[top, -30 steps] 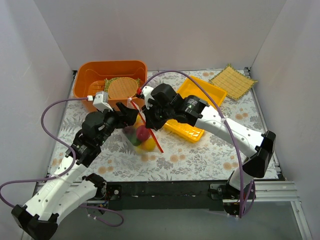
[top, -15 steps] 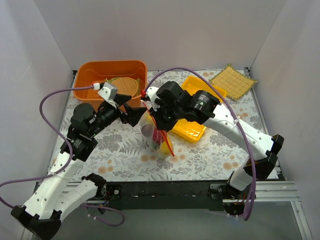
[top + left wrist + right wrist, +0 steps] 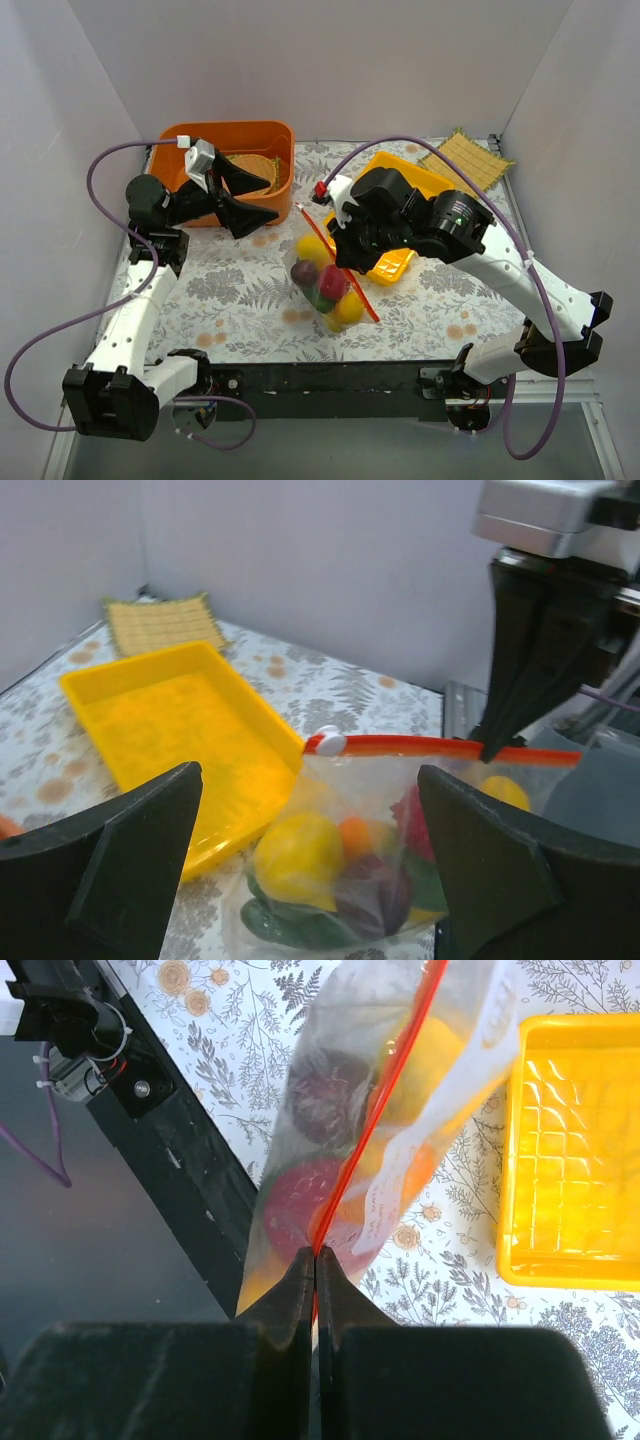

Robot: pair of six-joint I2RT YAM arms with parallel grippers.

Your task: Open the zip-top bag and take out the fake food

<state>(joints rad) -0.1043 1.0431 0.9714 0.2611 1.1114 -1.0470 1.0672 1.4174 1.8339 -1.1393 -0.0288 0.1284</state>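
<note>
Orange-red zip strip [image 3: 385, 1100] is pinched in my right hand [image 3: 315, 1257], pressed together on it. The zip-top bag [image 3: 322, 285] hangs below, just beside the yellow tray [image 3: 170, 720], with the fake food [image 3: 300, 855] inside. I can't read its faint print. My left hand [image 3: 308, 780] is spread wide, holding nothing, apart from the bag.

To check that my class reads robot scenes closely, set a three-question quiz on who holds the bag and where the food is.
1. True or false: the left pincer grips the zip-top bag.
2. How does the right pincer meet the zip strip? A shut on it; B open beside it; C nowhere near it.
3. Fill in: the fake food is ___ the bag.
Key: 1 false; 2 A; 3 inside.
</note>
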